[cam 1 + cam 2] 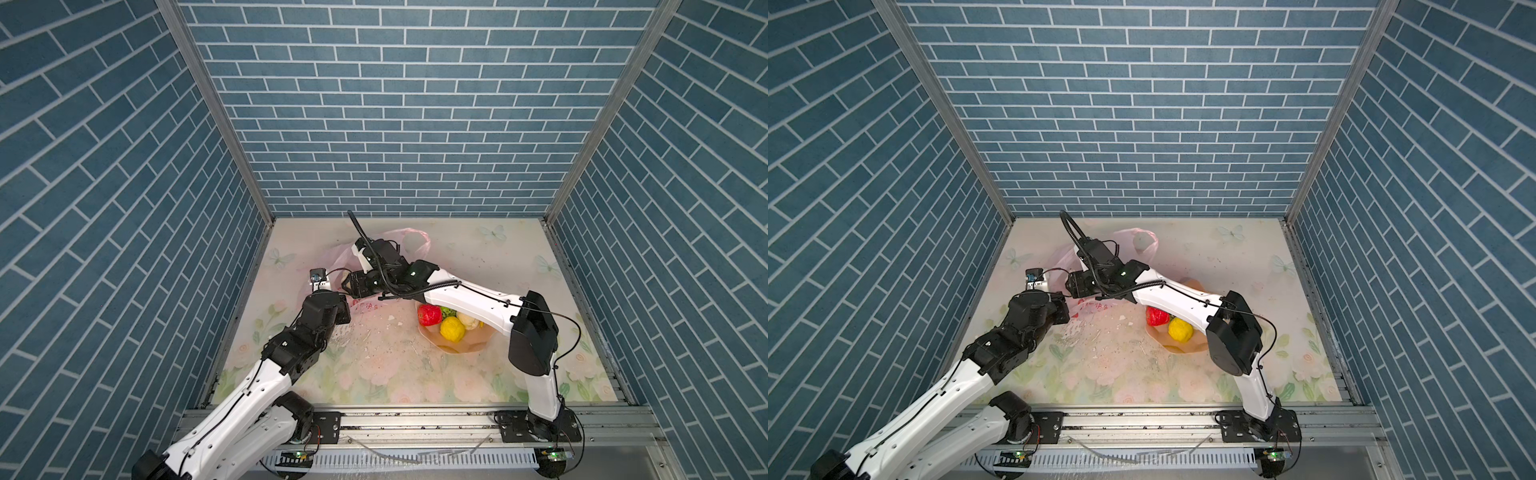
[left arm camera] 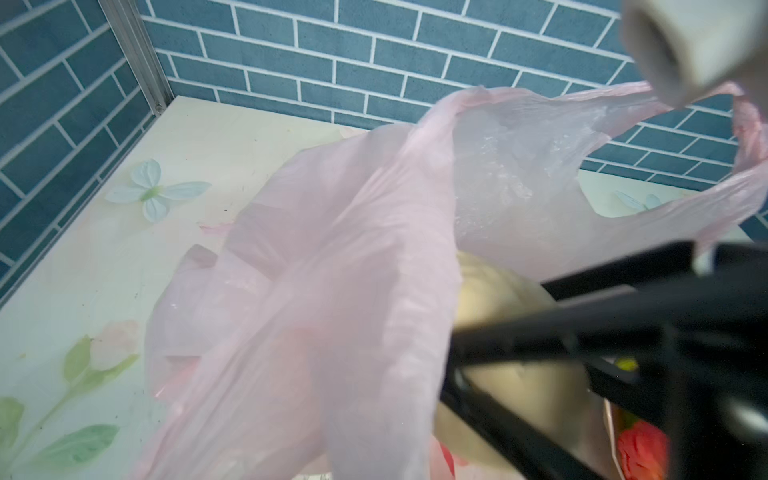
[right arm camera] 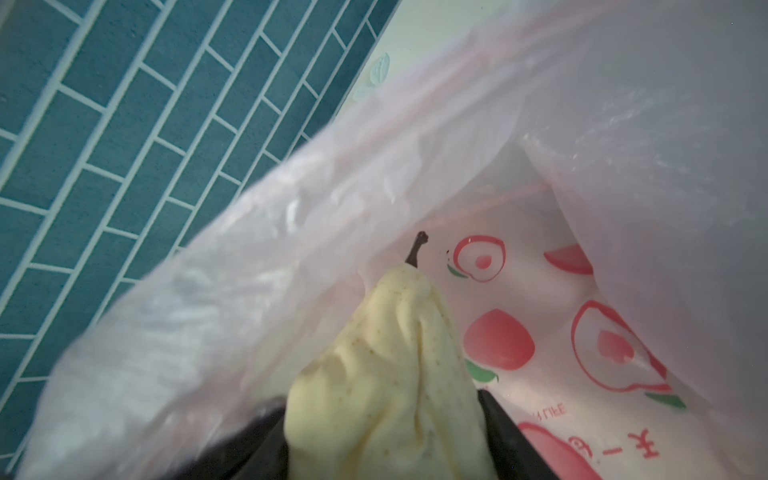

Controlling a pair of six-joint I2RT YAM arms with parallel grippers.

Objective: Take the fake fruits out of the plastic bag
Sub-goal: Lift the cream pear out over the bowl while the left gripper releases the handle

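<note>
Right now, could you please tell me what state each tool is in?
Left tool: closed, apparently pinching the plastic bag at its edge.
Right tool: closed on the cream pear inside the bag.

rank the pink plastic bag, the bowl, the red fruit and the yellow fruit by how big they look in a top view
1. plastic bag, largest though partly hidden
2. bowl
3. red fruit and yellow fruit: they look about alike, so not ranked
</note>
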